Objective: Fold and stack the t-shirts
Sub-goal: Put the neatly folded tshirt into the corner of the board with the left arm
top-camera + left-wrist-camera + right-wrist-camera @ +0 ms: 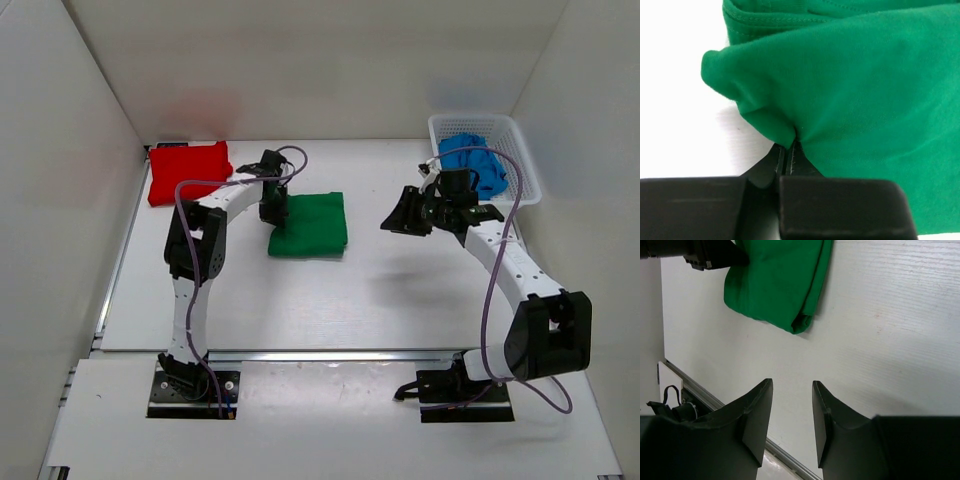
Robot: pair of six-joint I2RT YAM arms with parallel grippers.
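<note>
We see the green shirt (308, 224) folded on the table (400, 290). Our left gripper (788, 152) is pinched tight on its left edge. Our right gripper (792, 390) hangs to its right, jaws apart, holding nothing. A red shirt (189, 172) lies further left.

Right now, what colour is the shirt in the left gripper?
Plain green shirt, left gripper shut on it; clearest in left wrist view.

green t-shirt (865, 90) was matt knit cloth; right gripper (791, 385), matt black plastic; table (400, 290) looked smooth, faintly grained; basket (527, 165), white plastic.
</note>
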